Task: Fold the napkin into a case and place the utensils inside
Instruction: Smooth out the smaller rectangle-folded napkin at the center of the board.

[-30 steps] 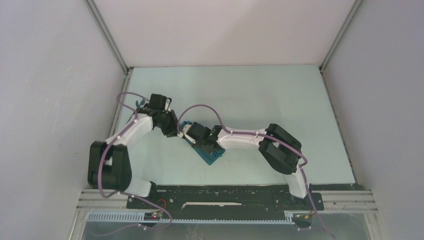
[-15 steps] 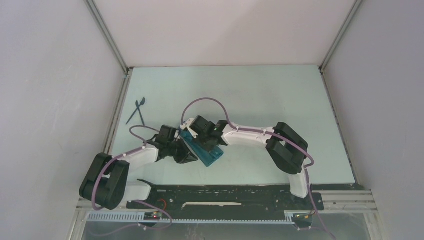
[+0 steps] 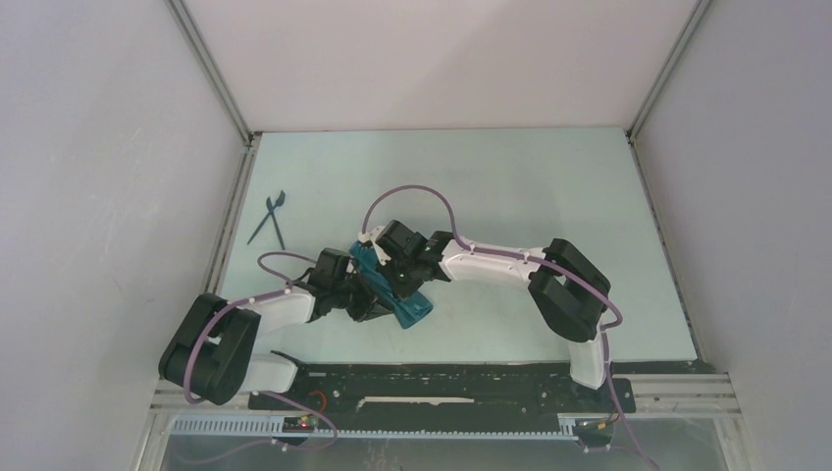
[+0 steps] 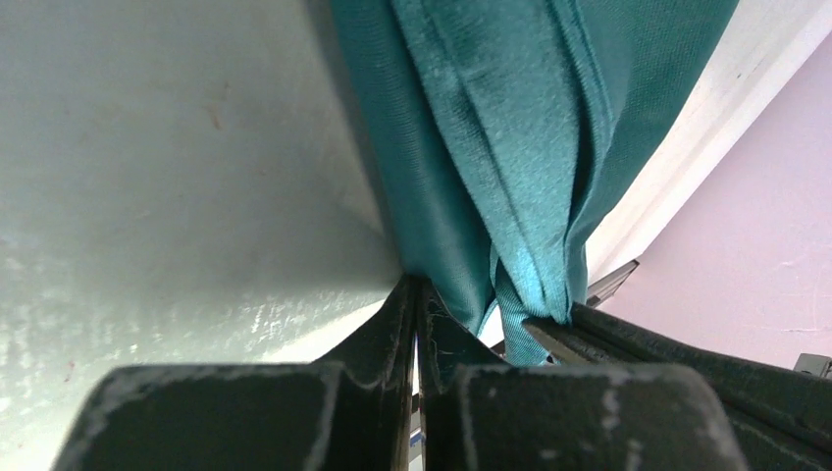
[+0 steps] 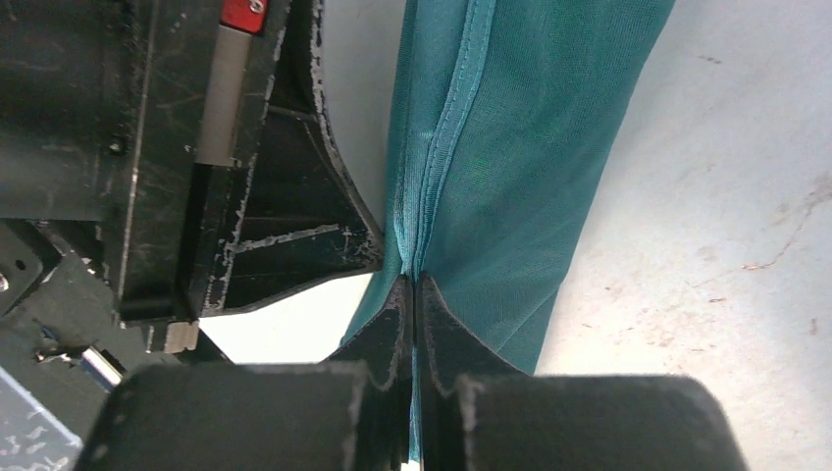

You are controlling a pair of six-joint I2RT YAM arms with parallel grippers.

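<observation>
The teal napkin (image 3: 410, 302) is a narrow folded bundle, a case, lying slantwise near the table's front middle. My right gripper (image 3: 385, 275) is shut on its upper fold; in the right wrist view teal cloth (image 5: 500, 147) runs down between the pressed jaws (image 5: 414, 283). My left gripper (image 3: 373, 296) comes in from the left. Its jaws (image 4: 414, 287) stand together at the edge of the hanging cloth (image 4: 491, 118). The right gripper's fingers (image 4: 667, 343) pinch a bunched fold beside them. The dark utensils (image 3: 272, 218) lie crossed by the left wall, away from both grippers.
Grey walls close the table (image 3: 549, 196) on the left, back and right. Both forearms cross the front middle, with the purple cables (image 3: 407, 193) arching above them. A black rail (image 3: 442, 378) runs along the near edge.
My left arm moved a short way across and down to the napkin, and its jaws closed. My right gripper lifted the napkin slightly, still shut on it.
</observation>
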